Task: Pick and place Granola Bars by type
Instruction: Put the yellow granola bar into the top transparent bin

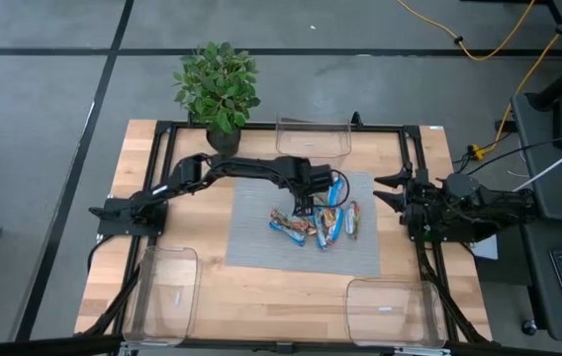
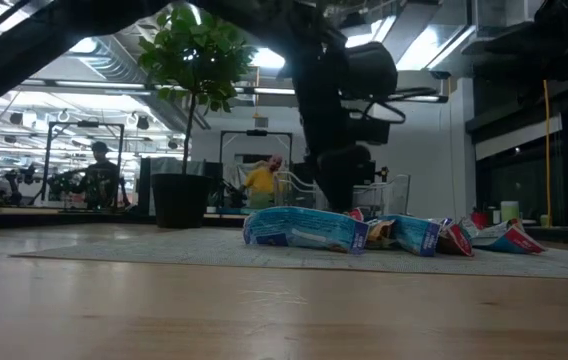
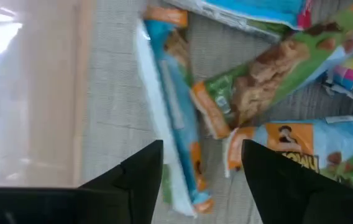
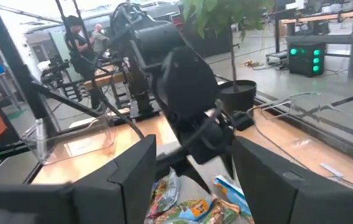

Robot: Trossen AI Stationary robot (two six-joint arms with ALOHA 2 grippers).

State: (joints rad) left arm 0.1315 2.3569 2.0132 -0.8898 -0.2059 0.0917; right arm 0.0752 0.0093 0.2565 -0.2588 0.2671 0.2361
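Our left tool (image 1: 306, 205) hovers open and empty over the Granola Bars (image 1: 318, 223), all heaped unsorted mid-worktop, while our right tool (image 1: 392, 193) waits open alongside.

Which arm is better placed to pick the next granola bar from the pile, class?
Left. The left gripper hangs open right over the granola bars on the grey mat. The right gripper, also open, waits beside the mat's edge, clear of the pile.
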